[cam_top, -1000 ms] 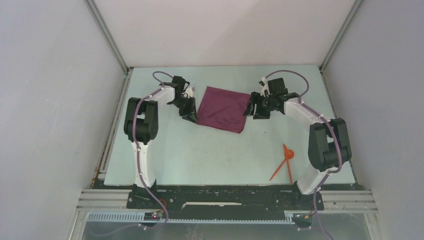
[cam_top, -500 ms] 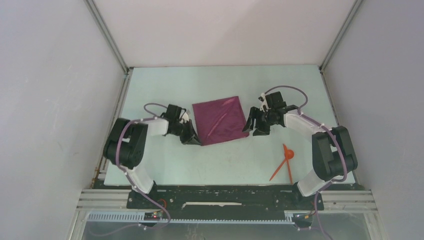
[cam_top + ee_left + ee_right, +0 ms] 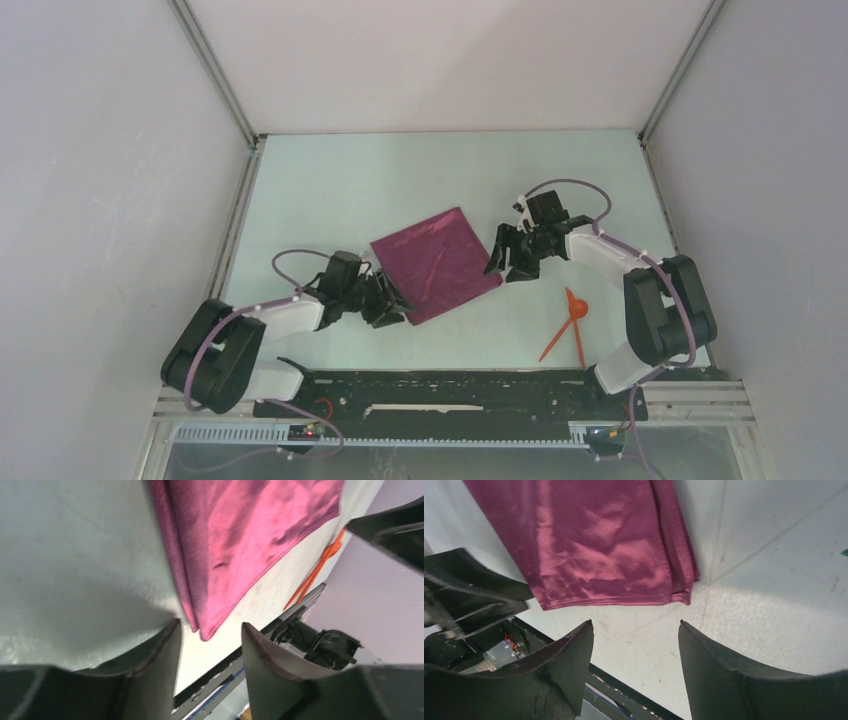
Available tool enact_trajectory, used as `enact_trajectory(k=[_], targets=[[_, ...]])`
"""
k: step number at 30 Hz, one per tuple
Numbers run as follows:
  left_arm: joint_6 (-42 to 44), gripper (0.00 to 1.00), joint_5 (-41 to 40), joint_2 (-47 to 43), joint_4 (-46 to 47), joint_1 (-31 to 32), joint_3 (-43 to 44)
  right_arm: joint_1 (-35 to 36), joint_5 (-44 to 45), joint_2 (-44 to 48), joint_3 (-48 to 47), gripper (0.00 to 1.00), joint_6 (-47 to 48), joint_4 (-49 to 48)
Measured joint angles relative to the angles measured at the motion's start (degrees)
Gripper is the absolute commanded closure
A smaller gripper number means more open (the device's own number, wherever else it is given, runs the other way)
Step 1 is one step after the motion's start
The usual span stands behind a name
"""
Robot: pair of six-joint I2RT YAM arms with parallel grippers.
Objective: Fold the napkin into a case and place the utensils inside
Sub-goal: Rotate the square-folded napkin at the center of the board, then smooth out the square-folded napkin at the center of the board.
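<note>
The plum-purple napkin (image 3: 436,262) lies folded flat as a tilted rectangle at mid-table, also in the left wrist view (image 3: 240,535) and the right wrist view (image 3: 589,540). My left gripper (image 3: 397,305) stands open at the napkin's near-left corner. That corner sits just past its fingertips (image 3: 172,630), and nothing is between them. My right gripper (image 3: 503,265) is open beside the napkin's right corner, just off the cloth (image 3: 634,622). The utensils (image 3: 572,322), an orange-red spoon and a stick, lie crossed at the near right, apart from both grippers and also in the left wrist view (image 3: 320,567).
The black base rail (image 3: 450,385) runs along the near table edge just on the near side of the left gripper. Grey walls enclose the table (image 3: 330,190) on three sides. The right arm's base (image 3: 625,365) stands right next to the utensils.
The left arm swung back toward the near edge, dragging the napkin's corner so the cloth turned and slid nearer. It shut, then opened off the cloth. The right gripper followed slightly nearer, staying open.
</note>
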State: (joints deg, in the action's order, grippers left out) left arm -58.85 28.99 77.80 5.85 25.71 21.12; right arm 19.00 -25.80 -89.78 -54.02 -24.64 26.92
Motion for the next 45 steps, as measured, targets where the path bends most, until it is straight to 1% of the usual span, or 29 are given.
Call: enact_trajectory(k=[2, 5, 8, 10, 12, 14, 17, 20, 22, 23, 25, 26, 27, 31, 34, 36, 38, 40, 42, 45], targets=[[0.7, 0.35, -1.1, -3.4, -2.5, -1.0, 0.5, -0.6, 0.2, -0.8, 0.0, 0.27, 0.5, 0.1], [2.6, 0.33, -3.0, -8.2, -7.2, -4.5, 2.2, -1.0, 0.7, -1.5, 0.0, 0.29, 1.7, 0.1], [5.4, 0.40, -4.3, -9.3, -10.9, -10.4, 6.5, -1.4, 0.7, -3.0, 0.0, 0.36, 2.4, -0.7], [7.1, 0.45, -5.1, -7.3, -12.3, -13.5, 11.0, -1.4, 0.6, -4.9, 0.0, 0.37, 2.6, -1.4], [8.5, 0.51, -5.5, -3.4, -12.6, -14.9, 15.9, -1.5, 0.3, -6.7, 0.0, 0.39, 2.7, -1.7], [9.7, 0.54, -5.8, 1.5, -12.5, -15.2, 20.6, -1.6, 0.0, -7.7, 0.0, 0.40, 2.7, -2.1], [11.0, 0.53, -6.3, 7.6, -12.6, -15.3, 25.0, -1.7, -0.3, -7.9, 0.0, 0.40, 2.7, -3.0], [12.4, 0.47, -6.8, 12.1, -14.1, -15.5, 28.0, -1.7, -0.7, -8.1, 0.0, 0.39, 2.7, -3.9], [13.2, 0.46, -7.8, 13.9, -15.3, -15.7, 29.3, -1.8, -0.6, -8.3, 0.0, 0.39, 2.7, -4.1], [13.6, 0.48, -8.1, 14.5, -15.8, -15.9, 29.8, -1.8, -0.6, -8.4, 0.0, 0.40, 2.9, -4.0], [14.2, 0.63, -8.8, 15.4, -16.5, -16.2, 30.7, -1.8, -0.6, -8.5, 0.0, 0.42, 2.9, -4.0], [14.5, 0.66, -9.0, 16.0, -16.7, -16.3, 31.0, -1.8, -0.6, -8.5, 0.0, 0.42, 2.9, -4.0], [14.8, 0.66, -9.0, 16.5, -16.7, -16.5, 31.3, -1.8, -0.4, -8.5, 0.0, 0.42, 2.9, -4.0], [14.9, 0.57, -8.2, 17.4, -16.5, -16.5, 31.4, -1.8, -0.2, -8.2, 0.0, 0.33, 2.8, -4.0], [14.9, 0.53, -8.5, 16.4, -16.7, -16.4, 31.1, -1.8, -0.2, -6.4, 0.0, 0.31, 2.8, -3.5], [15.0, 0.53, -9.7, 13.8, -17.6, -16.0, 30.4, -1.8, -0.5, -4.7, -0.4, 0.32, 2.8, -2.9], [15.0, 0.57, -10.4, 10.8, -18.1, -15.3, 30.3, -1.8, -1.6, -3.7, -1.2, 0.32, 2.5, -3.1], [14.9, 0.59, -10.1, 9.6, -17.6, -14.6, 30.7, -1.7, -3.5, -3.5, -1.9, 0.34, 1.9, -4.3], [14.7, 0.59, -8.7, 10.9, -16.5, -13.7, 31.6, -1.5, -6.3, -4.2, -2.5, 0.34, 1.0, -6.0], [13.7, 0.58, -6.1, 15.4, -13.5, -12.8, 32.4, -1.0, -11.0, -7.5, -3.5, 0.34, -0.4, -9.7]])
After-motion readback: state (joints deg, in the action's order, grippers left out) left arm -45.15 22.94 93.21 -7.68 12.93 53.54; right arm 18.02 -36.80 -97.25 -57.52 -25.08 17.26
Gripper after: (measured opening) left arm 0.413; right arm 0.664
